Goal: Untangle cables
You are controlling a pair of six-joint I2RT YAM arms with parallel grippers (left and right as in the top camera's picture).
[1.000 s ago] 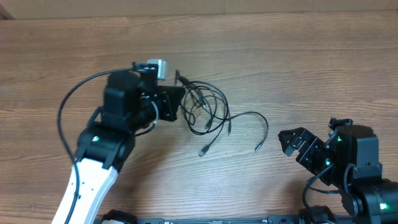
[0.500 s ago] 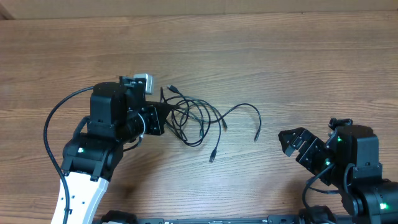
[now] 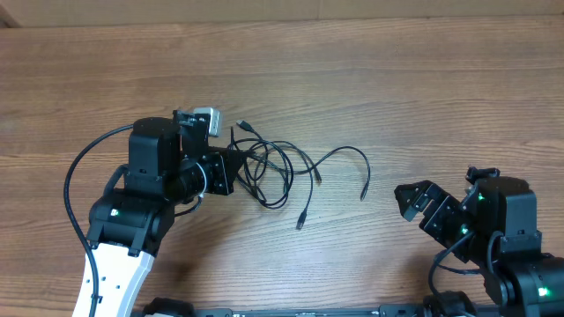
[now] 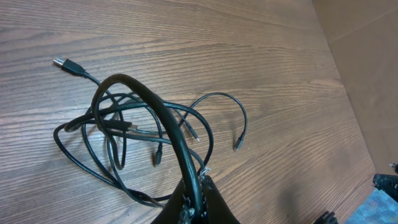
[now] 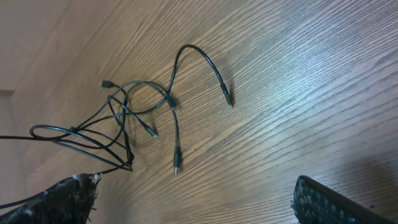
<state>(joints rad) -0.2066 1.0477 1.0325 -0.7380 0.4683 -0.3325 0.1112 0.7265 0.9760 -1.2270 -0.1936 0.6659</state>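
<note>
The cables [image 3: 275, 167] lie as a tangle of thin black loops on the wooden table, left of centre. One free end arcs out to the right [image 3: 345, 151] and another plug end [image 3: 300, 224] points toward the front. My left gripper [image 3: 241, 162] is at the tangle's left edge, shut on one strand. In the left wrist view that strand [image 4: 163, 113] arches up out of the closed left gripper [image 4: 198, 190] over the other loops. My right gripper [image 3: 412, 201] stands open at the right, apart from the cables [image 5: 134, 118]. Nothing lies between the fingers of the right gripper [image 5: 196, 202].
The thick black lead of the left arm [image 3: 74, 180] loops out to the left over the table. A plug end [image 3: 242, 126] pokes out behind the tangle. The table's far edge [image 3: 352, 18] runs along the top.
A second ago the left gripper moved toward the front and slightly left, dragging the tangle with it; the loose ends trailed along. Over the last half second almost nothing moved. The right arm stayed still.
</note>
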